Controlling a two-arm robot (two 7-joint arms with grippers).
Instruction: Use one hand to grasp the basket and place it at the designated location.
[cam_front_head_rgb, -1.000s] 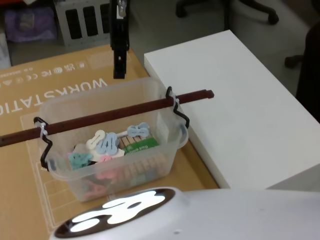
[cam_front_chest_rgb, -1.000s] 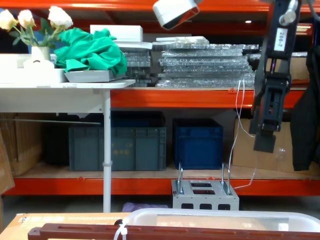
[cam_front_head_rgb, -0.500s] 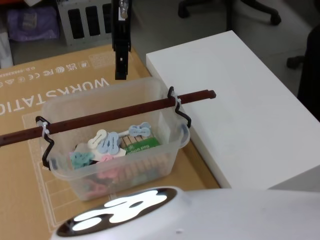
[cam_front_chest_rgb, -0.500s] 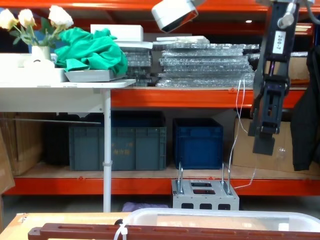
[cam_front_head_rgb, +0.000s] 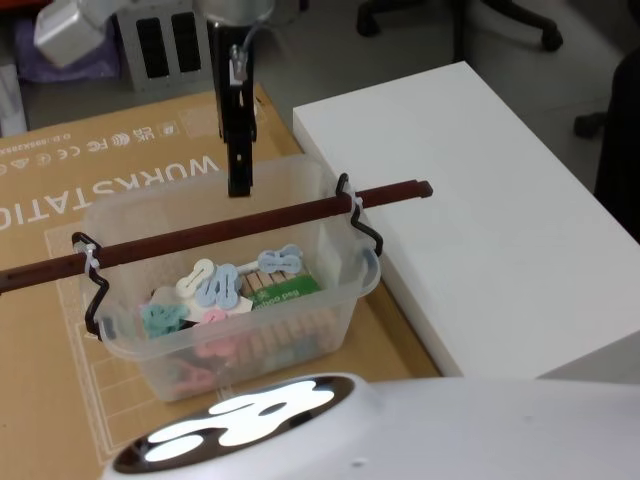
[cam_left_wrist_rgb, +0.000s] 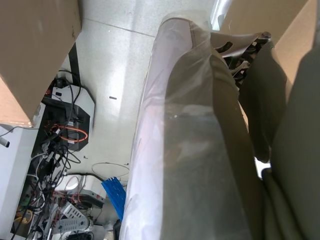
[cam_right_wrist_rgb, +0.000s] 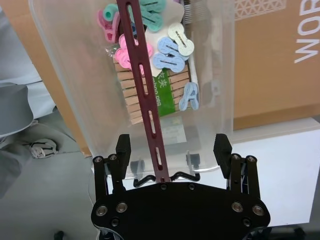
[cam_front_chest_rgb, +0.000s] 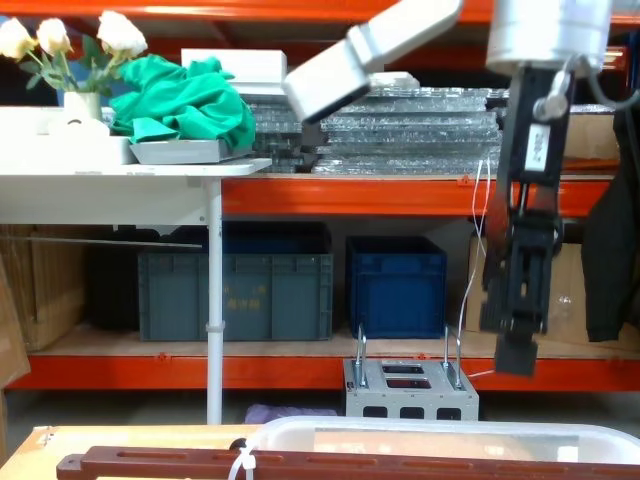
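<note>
The basket (cam_front_head_rgb: 318, 328) is a clear plastic tub holding pastel clips and wooden clothespins. It stands on a cardboard sheet, and its dark reddish-brown bar handle (cam_front_head_rgb: 220, 232) runs across the top with a white zip tie (cam_front_head_rgb: 88, 260) at one end. My right gripper (cam_front_head_rgb: 238, 182) hangs just above the tub's far rim. In the right wrist view the right gripper (cam_right_wrist_rgb: 172, 146) is open, its fingers on either side of the handle (cam_right_wrist_rgb: 148, 107) and apart from it. In the chest view the right gripper (cam_front_chest_rgb: 515, 352) hangs above the basket rim (cam_front_chest_rgb: 440, 430).
A white block-shaped table (cam_front_head_rgb: 480, 200) stands directly right of the basket. The printed cardboard sheet (cam_front_head_rgb: 60, 180) covers the surface under and left of it. Orange shelving with dark blue crates (cam_front_chest_rgb: 395, 285) stands behind. The left wrist view shows plastic-wrapped material and floor cables.
My right gripper has come down toward the basket's handle, and more of the white arm above it has entered view. The basket has stayed put.
</note>
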